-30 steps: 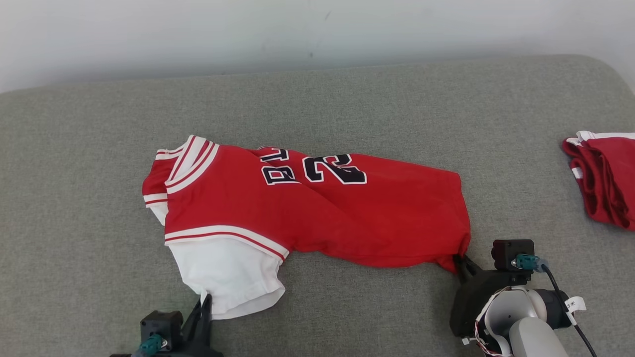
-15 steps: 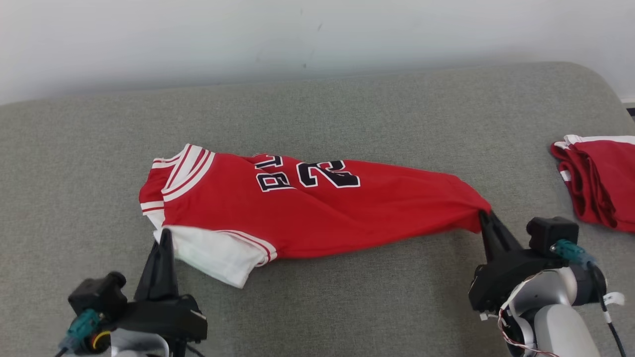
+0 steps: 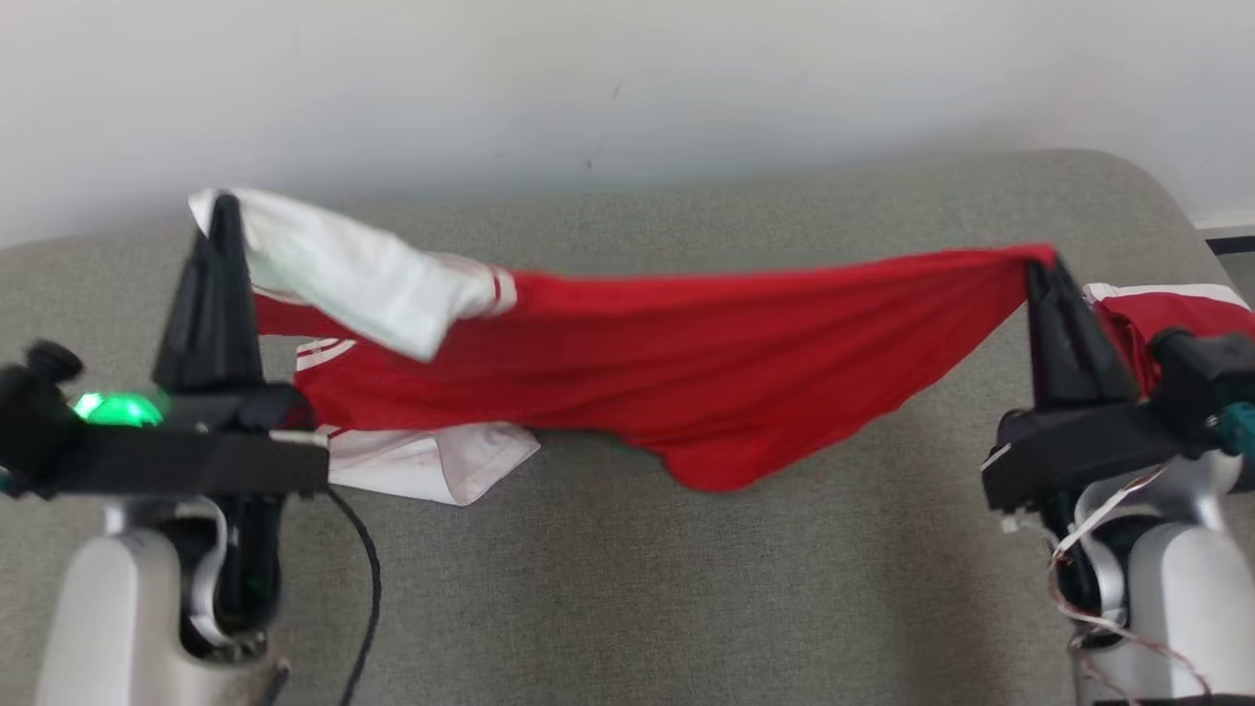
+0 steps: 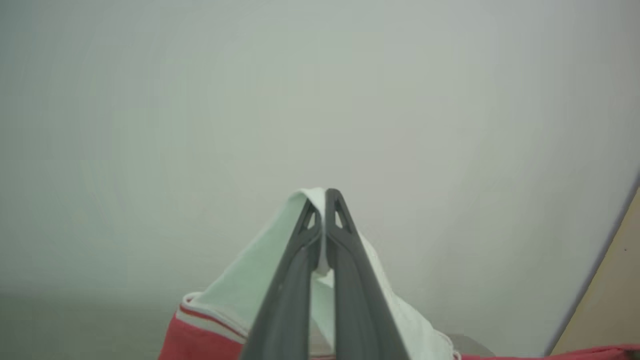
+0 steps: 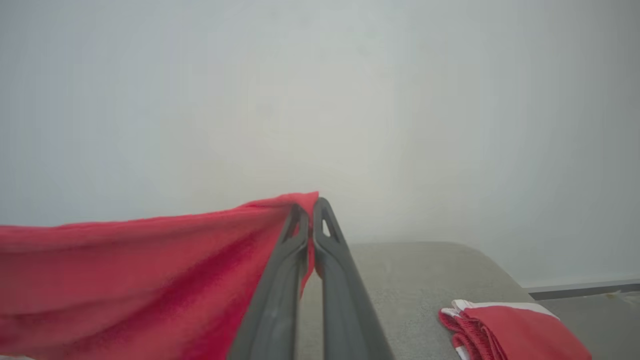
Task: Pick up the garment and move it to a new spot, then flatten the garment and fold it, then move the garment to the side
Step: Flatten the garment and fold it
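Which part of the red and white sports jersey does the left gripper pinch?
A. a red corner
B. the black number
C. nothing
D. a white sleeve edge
D: the left gripper is shut on white cloth of the red and white sports jersey; the right gripper holds the red corner.

My left gripper is raised at the left, fingers upright and pinched tight on a white corner of the garment. My right gripper is raised at the right, fingers clamped on a red corner. My left forearm and right forearm rise from the near edge, and a green light glows at my left wrist.
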Motion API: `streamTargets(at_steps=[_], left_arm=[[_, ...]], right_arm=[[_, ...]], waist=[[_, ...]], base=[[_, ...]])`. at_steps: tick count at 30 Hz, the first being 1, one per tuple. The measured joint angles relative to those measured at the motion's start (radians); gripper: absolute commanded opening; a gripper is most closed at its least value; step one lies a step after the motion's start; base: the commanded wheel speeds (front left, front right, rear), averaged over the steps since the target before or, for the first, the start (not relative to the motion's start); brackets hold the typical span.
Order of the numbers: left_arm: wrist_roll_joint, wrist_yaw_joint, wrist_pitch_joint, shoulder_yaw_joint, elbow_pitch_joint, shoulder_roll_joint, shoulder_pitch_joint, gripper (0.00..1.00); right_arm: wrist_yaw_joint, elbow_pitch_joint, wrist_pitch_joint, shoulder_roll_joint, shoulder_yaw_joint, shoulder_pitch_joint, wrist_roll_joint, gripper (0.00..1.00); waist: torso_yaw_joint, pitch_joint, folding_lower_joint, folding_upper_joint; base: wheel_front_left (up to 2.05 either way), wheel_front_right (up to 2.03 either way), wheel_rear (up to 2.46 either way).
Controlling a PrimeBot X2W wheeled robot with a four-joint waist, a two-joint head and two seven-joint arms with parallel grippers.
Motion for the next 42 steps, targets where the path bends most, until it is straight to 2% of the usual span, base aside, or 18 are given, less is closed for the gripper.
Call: streamTargets(at_steps=[6, 12, 22, 33, 42], left_arm=[[-0.029, 0.002, 0.066, 0.012, -0.068, 0.034, -0.140, 0.00], [-0.031, 0.015, 0.102, 0.012, -0.075, 0.051, -0.304, 0.00], [-0.062, 0.027, 0.136, 0.004, -0.006, 0.044, -0.549, 0.00], [-0.064, 0.044, 0.137, 0.009, 0.161, 0.056, -0.678, 0.00], [-0.002, 0.053, 0.069, 0.002, 0.302, 0.100, -0.936, 0.00]], right_arm=[[0.000, -0.039, 0.021, -0.081, 0.021, -0.091, -0.001, 0.00], [0.000, -0.056, 0.025, -0.157, 0.037, -0.200, -0.002, 0.00], [0.000, -0.056, 0.025, -0.205, 0.061, -0.342, 0.003, 0.00], [0.000, 0.133, 0.042, -0.248, 0.207, -0.510, 0.060, 0.00], [0.000, 0.363, -0.035, -0.277, 0.339, -0.869, 0.086, 0.00]], waist=[[-0.007, -0.022, 0.0000, 0.0000], [-0.010, -0.036, 0.0000, 0.0000], [-0.026, -0.014, -0.0001, -0.0001], [-0.056, 0.069, 0.0000, 0.0000], [-0.080, 0.226, 0.0002, 0.0000]], base=[[0.00, 0.00, 0.00], [0.00, 0.00, 0.00], [0.00, 0.00, 0.00], [0.00, 0.00, 0.00], [0.00, 0.00, 0.00]])
